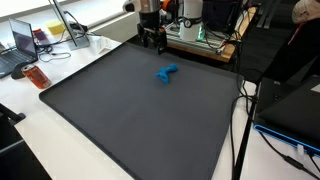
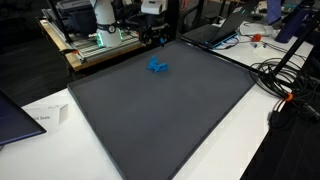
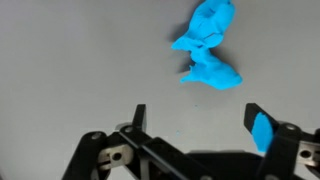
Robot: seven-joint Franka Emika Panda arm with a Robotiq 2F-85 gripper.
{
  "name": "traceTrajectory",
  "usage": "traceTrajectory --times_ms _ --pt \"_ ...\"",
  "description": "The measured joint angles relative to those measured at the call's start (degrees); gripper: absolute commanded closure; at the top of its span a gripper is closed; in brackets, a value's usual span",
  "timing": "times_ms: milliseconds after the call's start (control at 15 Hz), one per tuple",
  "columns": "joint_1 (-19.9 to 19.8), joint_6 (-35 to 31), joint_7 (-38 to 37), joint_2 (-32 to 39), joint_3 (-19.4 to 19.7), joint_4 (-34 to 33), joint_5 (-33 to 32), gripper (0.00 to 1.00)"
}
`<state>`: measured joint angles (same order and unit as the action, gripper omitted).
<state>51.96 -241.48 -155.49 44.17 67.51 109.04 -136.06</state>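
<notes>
Dark grey mat (image 1: 130,120) fills most of what I see in both exterior views, a wide flat sheet (image 2: 170,110) lying on a white tabletop (image 1: 60,130). Around it sit things I have no dealings with: a laptop (image 1: 25,40) off one corner, a small orange item (image 1: 37,77) near the mat's edge, and a tangle of cables (image 2: 285,85) on the far side.

Next in size is my gripper (image 1: 152,42), which hangs at the back edge of the mat (image 2: 152,37). In the wrist view I see it (image 3: 198,120) with its jaws spread wide and only bare mat between them. One of the fingers (image 3: 262,132) shows a blue patch on its inner face, which I take to be part of the finger and not something picked up.

Smallest is the blue thing (image 1: 167,73), a crumpled, knobbly lump lying on the mat (image 2: 157,67) near the gripper, a little further in from the back edge. From the wrist it sits ahead of the fingers and in line with the gap, apart from both of them, not in the gap.

My reading is that the work is at its very start. Nothing is gripped, nothing is touched, and the blue thing rests where it lies. The approach, the lining-up over it and the closing on it are all left to do.
</notes>
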Motion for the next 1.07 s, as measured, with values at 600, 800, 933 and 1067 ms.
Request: traceTrajectory --times_ms 600,800,933,1067 --pt "-0.2 -0.1 -0.1 0.4 -0.2 1.1 2.1 0.00" --pt "-1.2 -0.1 -0.1 -0.2 -0.9 6.0 3.6 0.00" --pt "-1.8 -0.1 0.0 -0.2 -1.0 9.4 4.8 0.00" --pt "-2.4 -0.1 0.0 -0.2 -1.1 12.8 6.1 0.00"
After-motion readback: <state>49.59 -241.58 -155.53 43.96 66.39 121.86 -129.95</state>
